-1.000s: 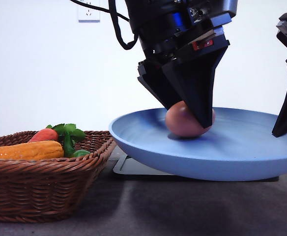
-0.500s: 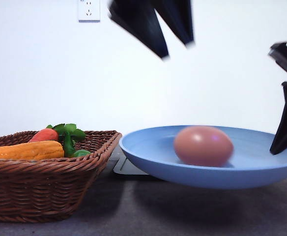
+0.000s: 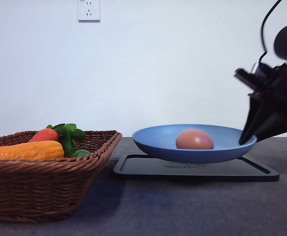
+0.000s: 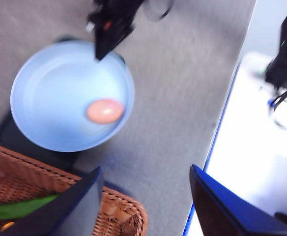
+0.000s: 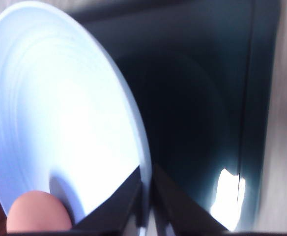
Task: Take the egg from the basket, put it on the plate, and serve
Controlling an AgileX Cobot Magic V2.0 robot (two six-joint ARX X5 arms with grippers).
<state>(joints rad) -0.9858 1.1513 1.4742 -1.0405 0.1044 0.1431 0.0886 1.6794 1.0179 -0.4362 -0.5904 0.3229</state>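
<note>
We judge the loose egg [image 3: 194, 139] rolls easily; right gripper [image 3: 246, 140] pinches the stiff plate [image 3: 158, 142] rim, left gripper [image 4: 146, 196] spread.

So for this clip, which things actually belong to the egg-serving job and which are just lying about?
Part of the job:
- egg, lying in the plate
- plate, its rim pinched by the right gripper
- basket
- left gripper, open
- black tray under the plate

Just lying about:
- carrot in the basket
- wall socket
</note>
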